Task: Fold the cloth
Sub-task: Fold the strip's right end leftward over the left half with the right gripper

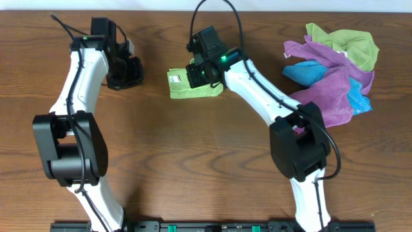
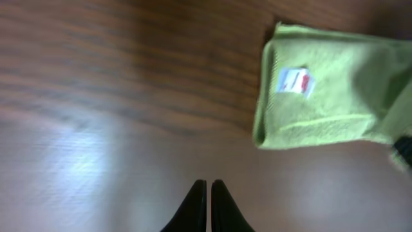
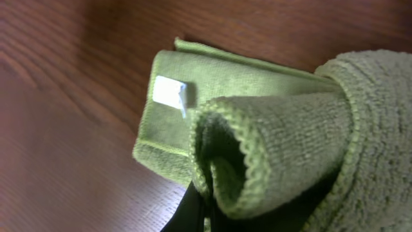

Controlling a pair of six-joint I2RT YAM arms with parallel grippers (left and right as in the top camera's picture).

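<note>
A dark brown wood-grain surface [image 1: 212, 148] fills nearly every view, with only a pale strip [image 1: 290, 5] showing past its far edge. The cloth [image 1: 183, 87] lies folded near the middle, its white tag [image 2: 295, 82] facing up by the left edge. The right claw [image 1: 201, 74] is pinched shut on a raised, looped fold of it. The left claw [image 2: 208, 193] is closed on nothing, over bare wood to the cloth's left and well apart from it. At the far right sits a heap of purple towels [image 1: 335, 90], a blue towel [image 1: 309, 72] and another green towel [image 1: 351, 42], all tangled together. From overhead the right wrist covers the cloth's right part. In the right wrist view the fold hides most of the fingers, and the left wrist view is blurred, with the cloth cut off at its edge.
</note>
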